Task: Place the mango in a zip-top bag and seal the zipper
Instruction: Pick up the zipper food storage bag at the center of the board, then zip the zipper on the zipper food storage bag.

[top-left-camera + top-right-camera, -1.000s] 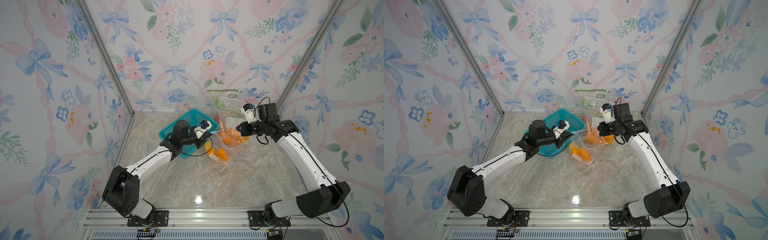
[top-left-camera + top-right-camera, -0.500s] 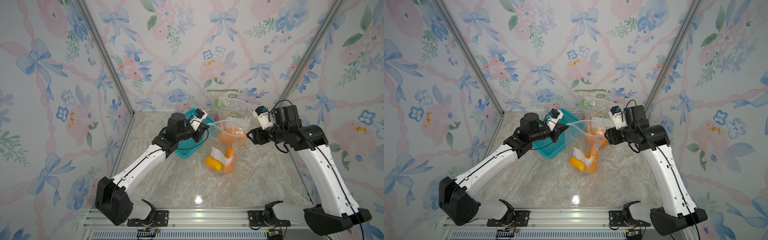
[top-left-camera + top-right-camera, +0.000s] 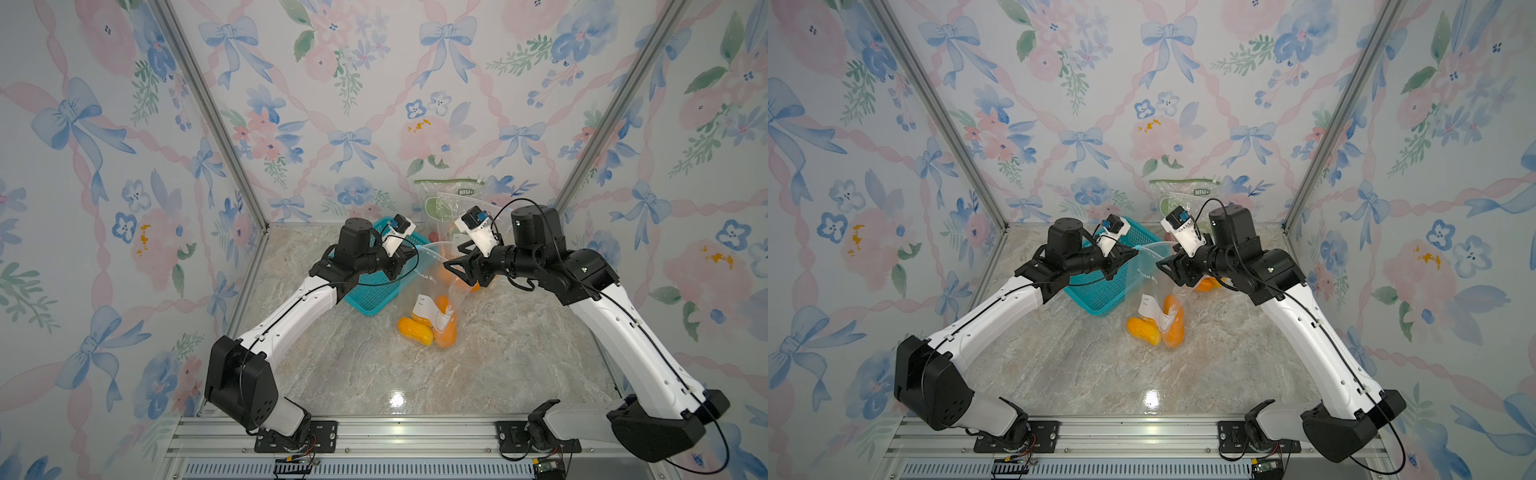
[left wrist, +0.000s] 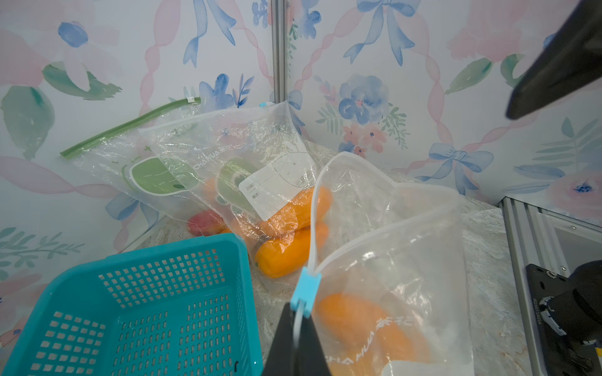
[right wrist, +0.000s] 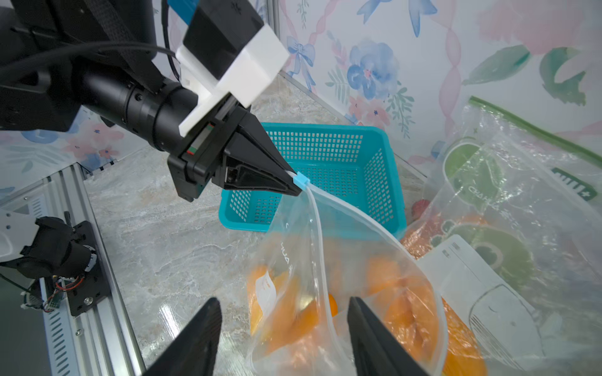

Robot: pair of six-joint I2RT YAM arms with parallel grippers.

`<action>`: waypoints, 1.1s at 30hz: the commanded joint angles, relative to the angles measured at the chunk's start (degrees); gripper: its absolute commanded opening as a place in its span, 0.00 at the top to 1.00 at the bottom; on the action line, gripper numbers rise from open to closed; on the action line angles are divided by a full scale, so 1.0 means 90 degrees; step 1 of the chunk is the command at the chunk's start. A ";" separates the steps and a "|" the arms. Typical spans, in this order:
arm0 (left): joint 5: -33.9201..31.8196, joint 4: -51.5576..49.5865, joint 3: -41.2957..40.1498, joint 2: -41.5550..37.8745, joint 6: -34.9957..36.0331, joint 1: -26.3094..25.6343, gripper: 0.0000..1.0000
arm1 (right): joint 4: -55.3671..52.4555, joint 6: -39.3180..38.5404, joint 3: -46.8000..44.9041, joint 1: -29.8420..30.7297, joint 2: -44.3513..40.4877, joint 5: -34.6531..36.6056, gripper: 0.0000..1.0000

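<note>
Orange smooth mango (image 3: 445, 330) low in clear soft plastic zip-top bag (image 3: 426, 282). Left gripper (image 5: 293, 190) pinches zipper (image 5: 338, 206) at 9 o'clock; right gripper (image 5: 283, 304) spread, 3 o'clock. Bag looks floppy, bottom-heavy: grab zipper.

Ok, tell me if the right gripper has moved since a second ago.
Yes. The right gripper has shifted a little toward the teal basket, and its jaws now stand open.

The left gripper (image 5: 293, 188) pinched the zip-top bag (image 5: 293, 247) at its corner, just behind the blue slider (image 5: 301, 180). The bag's mouth gaped, with orange mangoes (image 5: 394, 293) inside. The right gripper (image 5: 283, 300) held its jaws spread, gripping nothing. A teal basket (image 5: 325, 153) stood behind the bag.
</note>
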 commanded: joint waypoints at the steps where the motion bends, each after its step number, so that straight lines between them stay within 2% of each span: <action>1: 0.0542 -0.0045 -0.0141 -0.0472 0.0497 0.0046 1.00 | 0.0910 -0.0248 0.0026 0.0038 0.0385 -0.0868 0.43; 6: 0.0871 -0.0066 -0.0393 -0.0787 0.0861 0.0077 1.00 | 0.0812 -0.0469 0.0554 0.0041 0.1054 -0.1327 0.46; 11: 0.0996 -0.0083 -0.0444 -0.0824 0.0909 0.0095 1.00 | 0.0618 -0.0501 0.0904 0.0071 0.1489 -0.1582 0.50; 18: 0.0935 -0.0102 -0.0409 -0.0753 0.0803 0.0126 1.00 | 0.0403 -0.0521 0.1070 0.0136 0.1719 -0.1623 0.61; 28: 0.0969 -0.0106 -0.0390 -0.0704 0.0750 0.0203 1.00 | 0.0184 -0.0677 0.1150 0.0251 0.1910 -0.1780 0.64; 31: 0.0965 -0.0102 -0.0399 -0.0705 0.0733 0.0231 1.00 | 0.0153 -0.0678 0.1167 0.0260 0.1927 -0.1785 0.76; 33: 0.0964 -0.0105 -0.0409 -0.0713 0.0723 0.0267 1.00 | 0.0134 -0.0687 0.1168 0.0259 0.1927 -0.1782 0.76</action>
